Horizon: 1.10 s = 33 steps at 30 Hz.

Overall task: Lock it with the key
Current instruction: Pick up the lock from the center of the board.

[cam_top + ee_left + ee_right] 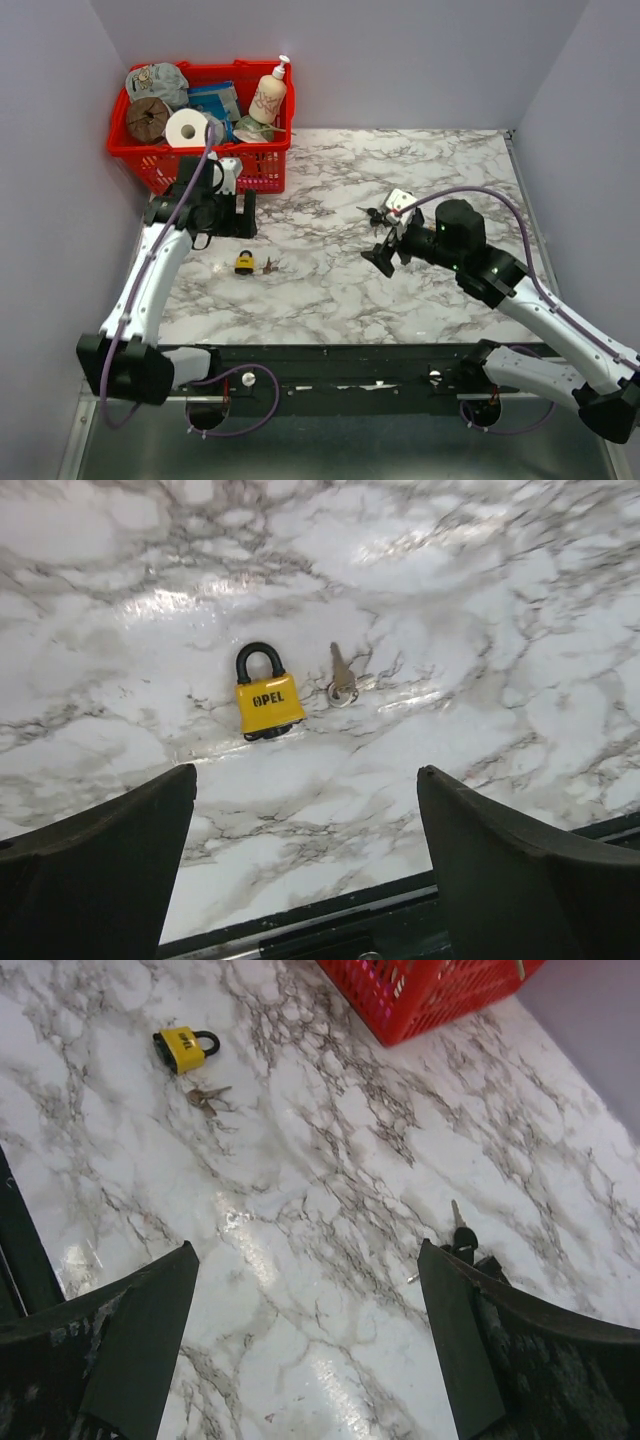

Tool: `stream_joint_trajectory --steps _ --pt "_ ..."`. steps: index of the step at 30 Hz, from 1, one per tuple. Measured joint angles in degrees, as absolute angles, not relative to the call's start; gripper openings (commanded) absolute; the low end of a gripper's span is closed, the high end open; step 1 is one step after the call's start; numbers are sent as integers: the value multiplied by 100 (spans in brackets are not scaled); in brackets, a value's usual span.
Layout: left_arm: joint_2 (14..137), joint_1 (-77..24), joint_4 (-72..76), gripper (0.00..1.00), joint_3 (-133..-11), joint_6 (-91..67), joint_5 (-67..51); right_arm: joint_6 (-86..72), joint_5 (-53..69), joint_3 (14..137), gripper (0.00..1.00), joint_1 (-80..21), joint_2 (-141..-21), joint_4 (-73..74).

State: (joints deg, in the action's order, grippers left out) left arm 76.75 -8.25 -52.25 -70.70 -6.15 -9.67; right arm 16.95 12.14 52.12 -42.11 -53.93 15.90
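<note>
Padlock (pixel 268 698), yellow, lies flat on the marble table (pixel 450 160) over on the left arm's side. A small silver key (pixel 341 675) on its ring sits just beside it, not touching. The left gripper (pixel 307 772) hangs over the pair with its jaws spread wide and nothing between them. The right gripper (pixel 307 1248) is well apart, toward the middle of the table, and is also wide open and empty. A second, black-headed key (pixel 461 1237) lies close by its finger (which key fits this lock, I can't say from here).

Nothing is picked up, so I'd judge the step in hand to be the first grasp. To do it well, the left arm should centre over the silver key and pinch it by the head, leaving the blade free. The right arm would then steady the padlock body with its keyhole end exposed. A thin key on a slick top may skid under a shallow pinch. The red basket (pixel 262 170) stands behind, clear of the work.
</note>
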Motion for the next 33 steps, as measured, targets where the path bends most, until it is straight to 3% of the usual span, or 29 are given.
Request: stream_joint_trajectory --steps 5,11,23,33 --pt "5994 -825 -4901 99 -7081 -285 -1428 1597 1450 5802 100 -3457 -6114 2331" --pt "5253 -821 -4517 99 -7059 1 -2268 2405 1968 6510 100 -2338 -7550 3310" --pt "5304 -821 -4073 99 -6595 161 -4158 4871 2344 7297 100 -1758 -9660 4058" --pt "5511 -821 -4069 99 -6611 226 -4742 6263 2233 9035 100 -1450 -11535 4088"
